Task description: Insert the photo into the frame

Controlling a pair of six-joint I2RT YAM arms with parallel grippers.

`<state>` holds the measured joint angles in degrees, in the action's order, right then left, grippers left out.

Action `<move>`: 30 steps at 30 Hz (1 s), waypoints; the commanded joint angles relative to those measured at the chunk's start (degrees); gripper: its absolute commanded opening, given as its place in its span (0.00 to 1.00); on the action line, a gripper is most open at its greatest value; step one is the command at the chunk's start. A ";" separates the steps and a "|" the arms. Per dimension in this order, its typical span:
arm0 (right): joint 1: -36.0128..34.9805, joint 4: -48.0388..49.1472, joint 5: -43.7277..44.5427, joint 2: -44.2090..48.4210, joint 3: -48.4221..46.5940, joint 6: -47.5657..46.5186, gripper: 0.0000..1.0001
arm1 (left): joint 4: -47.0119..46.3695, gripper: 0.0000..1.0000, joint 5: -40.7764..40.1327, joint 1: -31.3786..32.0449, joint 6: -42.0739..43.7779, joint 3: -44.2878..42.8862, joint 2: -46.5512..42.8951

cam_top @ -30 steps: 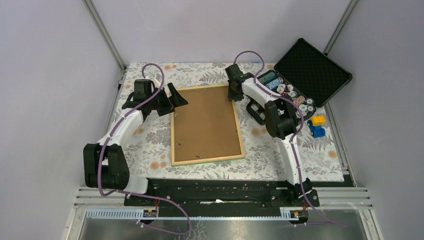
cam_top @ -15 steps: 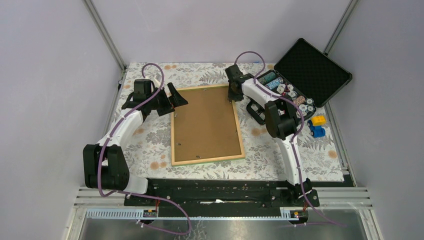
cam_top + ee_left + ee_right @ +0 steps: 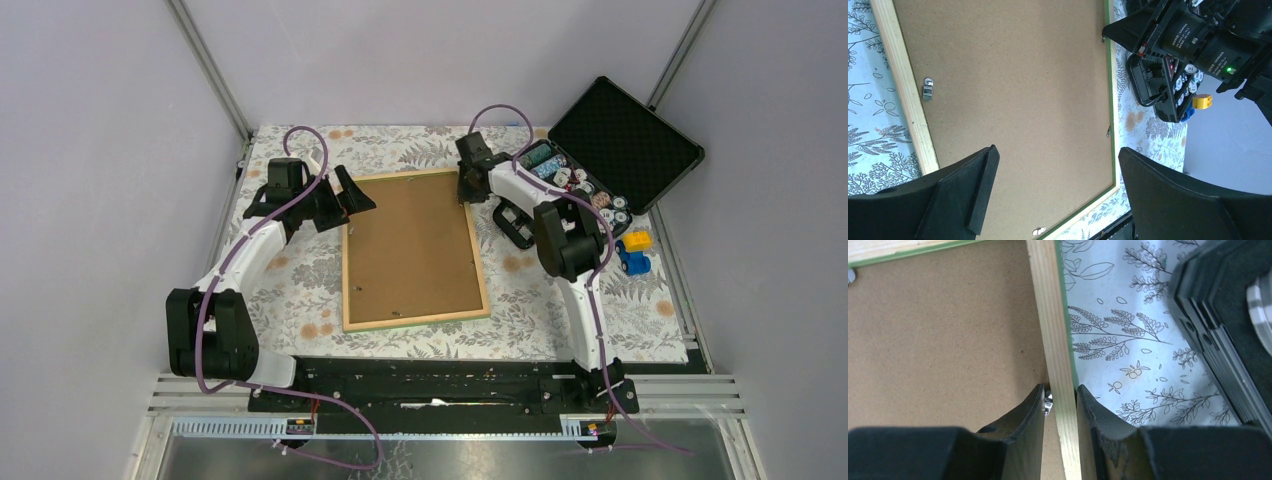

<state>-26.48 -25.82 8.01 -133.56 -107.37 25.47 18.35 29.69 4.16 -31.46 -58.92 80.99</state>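
Observation:
The frame (image 3: 347, 270) lies face down on the floral cloth, its brown backing panel (image 3: 412, 245) on top. The photo is hidden. My right gripper (image 3: 466, 188) is shut on the frame's right wooden rail (image 3: 1048, 315) near the far corner, one finger on each side of the rail in the right wrist view (image 3: 1060, 390). A small metal clip (image 3: 1048, 401) sits by the inner finger. My left gripper (image 3: 352, 192) is open and empty above the frame's far left corner; in the left wrist view (image 3: 1058, 152) its fingers stand wide apart over the backing panel (image 3: 1013, 85).
An open black case (image 3: 610, 150) of chips stands at the back right, close beside the right gripper (image 3: 1228, 340). A yellow and blue toy (image 3: 633, 252) lies right of the right arm. The enclosure walls stand on the far, left and right sides.
The right arm has shifted slightly to the right, its gripper still at the frame's rail. The frame and the left arm have not visibly moved.

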 commanded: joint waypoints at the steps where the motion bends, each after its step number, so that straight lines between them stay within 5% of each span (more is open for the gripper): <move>1: 0.00 -1.21 -9.97 -0.29 0.08 -9.85 0.00 | -2.02 0.99 -1.21 0.23 1.20 -0.89 -1.28; 10: 0.38 -1.61 -17.04 -3.23 -7.85 -21.82 0.07 | -0.40 0.99 -6.93 0.23 3.55 -1.11 0.02; 11: 0.38 -2.74 -17.10 -3.80 -9.37 -22.72 0.12 | -0.08 0.99 -7.35 0.23 3.79 -1.33 0.29; 15: 1.03 -9.44 -16.09 -5.36 -16.70 -20.63 0.60 | 0.33 0.99 -6.99 0.22 4.26 -1.80 0.61; 21: 0.99 -13.19 -14.27 -0.02 -18.94 -13.30 0.82 | 0.00 0.99 -5.34 0.21 4.12 -1.77 -0.76; 26: -0.34 -10.47 -15.37 11.19 -4.58 -8.06 0.98 | -1.76 0.99 -2.59 0.39 3.44 -1.02 -2.52; 30: -1.89 -4.72 -14.01 23.98 12.85 -3.17 1.00 | -2.05 0.99 -2.78 1.29 3.38 -0.76 -3.83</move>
<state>-26.00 -34.20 -6.66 -122.91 -105.60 16.05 19.59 25.32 4.49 -28.34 -58.92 80.42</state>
